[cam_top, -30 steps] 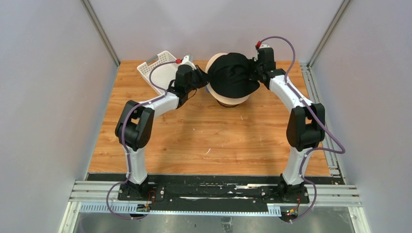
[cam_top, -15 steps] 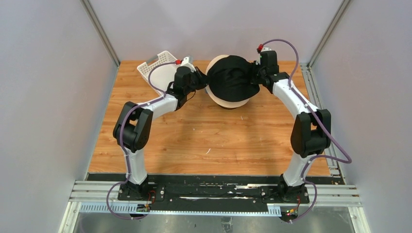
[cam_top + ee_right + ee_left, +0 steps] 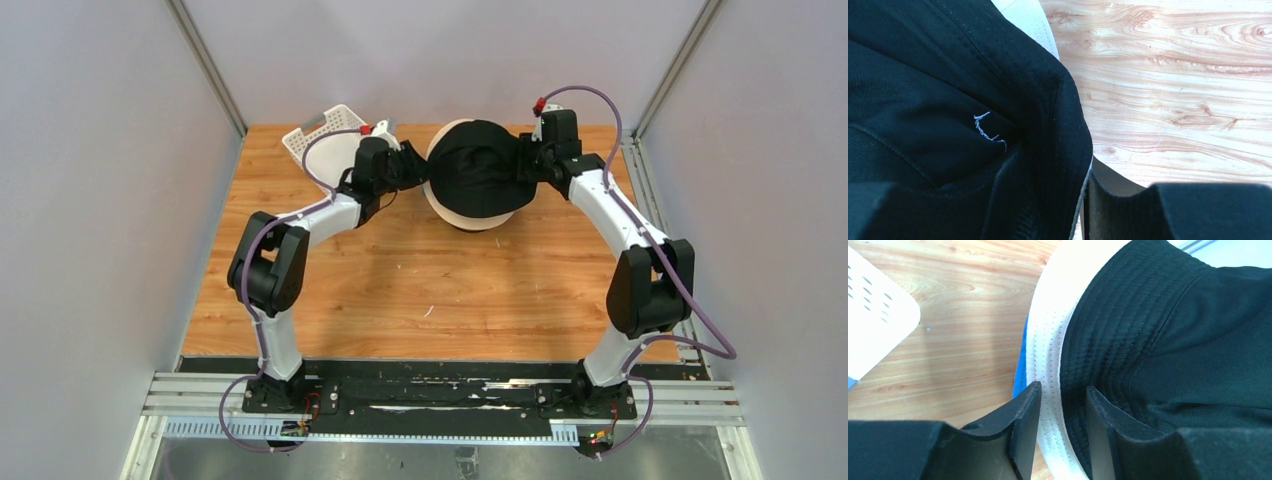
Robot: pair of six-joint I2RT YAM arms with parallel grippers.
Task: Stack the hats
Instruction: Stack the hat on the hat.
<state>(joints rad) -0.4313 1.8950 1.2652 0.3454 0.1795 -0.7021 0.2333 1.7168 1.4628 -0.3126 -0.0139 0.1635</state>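
Evidently the left gripper [image 3: 1063,405] is spread: in its wrist view a gap is seen between the two fingers, and the stitched edges of the black hat [image 3: 478,160] and of the beige hat [image 3: 468,216] beneath it are straddled without being pressed. The right gripper [image 3: 527,164] is set against the opposite side of the black brim. In its own view one finger is seen bare beside the fabric while the other is lost under dark folds, so it cannot be told whether the brim is pinched there or lies loose. The black hat is found crown-up on top of the stack at the far middle of the table [image 3: 430,290]. The beige brim shows as a pale ring around it, a sliver of the blue hat [image 3: 1019,375] is seen under that, and the other hats are hidden. The hats are judged to be light, soft and limp. A brim would be expected to fold and sag if taken at one point only, so hold is best taken on the stiffer stitched brim at two opposite sides, not on the slack crown. The cloth is not thought slippery or fragile, though it may cling to a finger pad. The white basket [image 3: 325,140] stands at the far left, just beside the left gripper, and no hat is seen in the part of it that shows.
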